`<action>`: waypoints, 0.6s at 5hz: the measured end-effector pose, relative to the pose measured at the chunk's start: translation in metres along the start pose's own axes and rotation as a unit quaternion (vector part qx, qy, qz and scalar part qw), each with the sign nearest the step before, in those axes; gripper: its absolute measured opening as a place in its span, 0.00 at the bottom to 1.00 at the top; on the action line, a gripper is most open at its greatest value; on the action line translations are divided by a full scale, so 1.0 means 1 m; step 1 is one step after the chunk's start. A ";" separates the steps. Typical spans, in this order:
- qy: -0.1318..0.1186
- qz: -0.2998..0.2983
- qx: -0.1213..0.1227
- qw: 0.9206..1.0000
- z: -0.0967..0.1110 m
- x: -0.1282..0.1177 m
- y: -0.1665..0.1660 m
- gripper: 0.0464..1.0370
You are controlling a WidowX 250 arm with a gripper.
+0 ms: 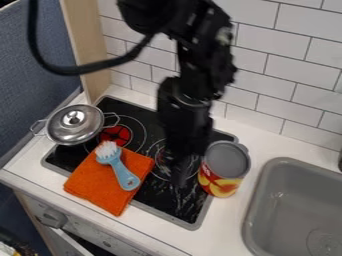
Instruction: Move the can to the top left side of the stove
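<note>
White rectangular tiles (290,67) with dark grout line the wall behind the pale desk (264,131), and a blue-grey partition (30,70) with a light wooden panel (88,47) closes off the left of your view. Set into the desk is a black stove (175,207) with a grey rim and circular burner markings, one of them with a red centre (121,134). Your can (226,162), the one to be moved, stands upright at the stove's right edge, its grey end facing up and its label red and yellow.

Your black arm (194,65) comes in from the top edge, with a thick dark cable (93,69) looping to its left. Your gripper (177,167) hangs down over the middle of the stove, just to the left of the can; it is blurred, and you cannot tell whether it is open or closed.

At the stove's left side sits a lidded silver pot (75,127) with two loop handles. An orange cloth (90,187) lies across the front left edge of the stove, and on it rests a light blue brush (123,172) with white bristles. To your right, a grey sink (286,162) is sunk into the desk.
</note>
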State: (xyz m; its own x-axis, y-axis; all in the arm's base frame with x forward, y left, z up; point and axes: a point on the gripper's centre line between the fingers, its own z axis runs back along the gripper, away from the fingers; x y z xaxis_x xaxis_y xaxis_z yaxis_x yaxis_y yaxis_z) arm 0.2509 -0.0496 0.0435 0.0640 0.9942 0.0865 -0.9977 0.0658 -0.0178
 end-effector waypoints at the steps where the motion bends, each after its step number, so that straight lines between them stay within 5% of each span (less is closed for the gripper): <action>1: 0.012 -0.035 -0.002 0.999 -0.011 -0.027 -0.005 0.96; 3: 0.052 -0.134 -0.012 0.990 -0.039 -0.068 -0.018 0.96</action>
State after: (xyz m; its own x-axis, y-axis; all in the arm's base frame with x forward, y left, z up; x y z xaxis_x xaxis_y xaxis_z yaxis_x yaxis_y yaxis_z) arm 0.2651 -0.1154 -0.0005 0.3293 0.9442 -0.0124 -0.9439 0.3288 -0.0315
